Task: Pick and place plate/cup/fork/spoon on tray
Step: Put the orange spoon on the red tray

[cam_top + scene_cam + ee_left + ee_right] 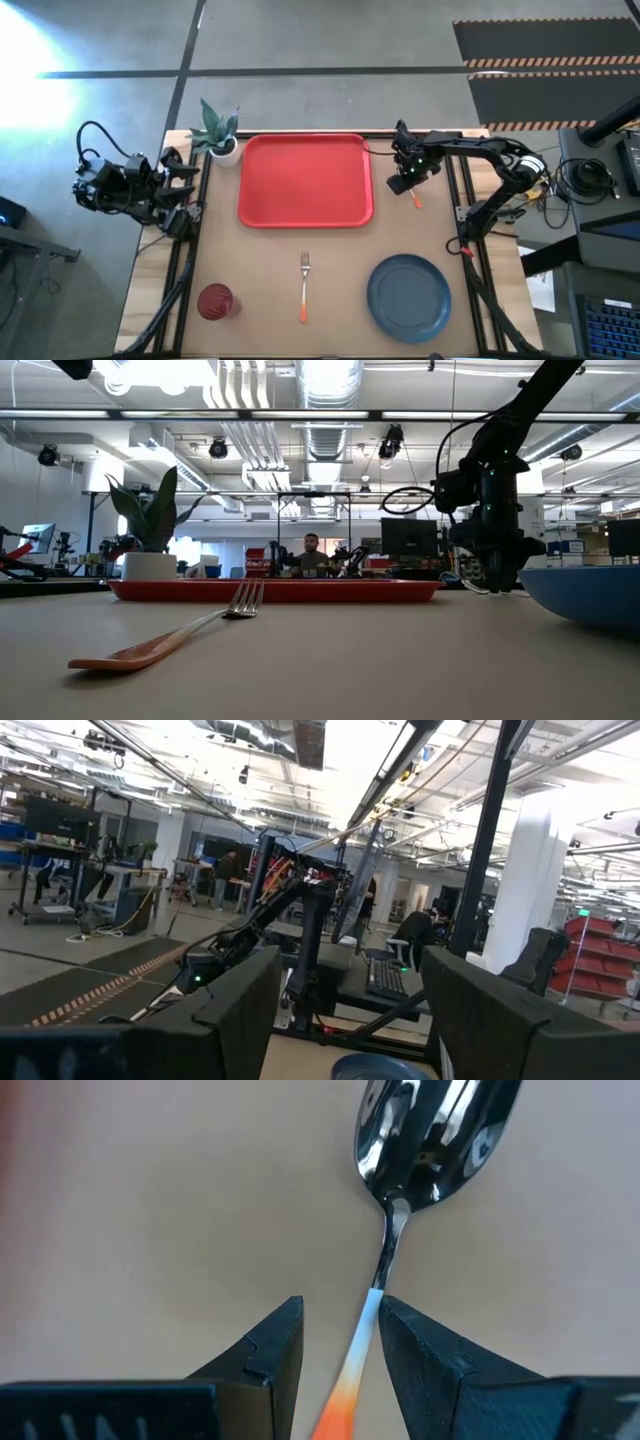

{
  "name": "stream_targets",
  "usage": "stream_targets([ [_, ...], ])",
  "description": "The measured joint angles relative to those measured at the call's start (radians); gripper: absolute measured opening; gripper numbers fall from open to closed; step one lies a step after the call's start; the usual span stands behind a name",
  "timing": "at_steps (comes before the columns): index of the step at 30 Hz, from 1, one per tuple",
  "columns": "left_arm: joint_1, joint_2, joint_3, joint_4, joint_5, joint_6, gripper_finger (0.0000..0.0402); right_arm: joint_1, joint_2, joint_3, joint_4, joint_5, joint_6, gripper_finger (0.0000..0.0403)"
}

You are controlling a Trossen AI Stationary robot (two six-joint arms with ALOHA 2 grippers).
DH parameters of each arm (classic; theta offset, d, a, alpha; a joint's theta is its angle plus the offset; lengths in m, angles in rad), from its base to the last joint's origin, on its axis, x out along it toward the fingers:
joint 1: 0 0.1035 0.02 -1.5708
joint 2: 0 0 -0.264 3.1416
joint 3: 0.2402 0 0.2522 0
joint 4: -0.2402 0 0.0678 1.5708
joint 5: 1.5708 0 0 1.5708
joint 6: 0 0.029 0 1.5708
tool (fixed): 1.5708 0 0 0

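The floor (330,40) is grey concrete, crossed by dark lines, and a strong patch of light falls on it at one side. A dark mat with orange-striped edges (545,60) lies near the table. The table top (400,660) is pale brown wood. Behind it there is a big open hall with ceiling ducts (330,390), lamps, monitors (408,540) and desks. A person (313,552) sits far behind.
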Motion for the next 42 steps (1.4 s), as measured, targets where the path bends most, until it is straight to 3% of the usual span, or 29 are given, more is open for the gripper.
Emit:
stream_targets([
  [7, 0.000, 0.000, 0.001, 0.000, 0.015, 0.000, 0.0225, 0.000, -0.004, -0.025, 0.011, 0.007, 0.000, 0.0104],
  [15, 0.000, 0.000, 0.001, 0.001, 0.023, 0.000, 0.0225, -0.001, -0.005, -0.062, 0.032, 0.024, -0.010, 0.0015],
  [30, 0.000, 0.000, 0.002, 0.000, 0.024, 0.000, 0.0225, 0.001, -0.007, -0.052, 0.050, 0.023, 0.018, 0.0009],
  [42, 0.000, 0.000, 0.001, -0.001, 0.026, 0.000, 0.0225, 0.083, -0.076, 0.110, 0.058, 0.019, 0.103, 0.0009],
])
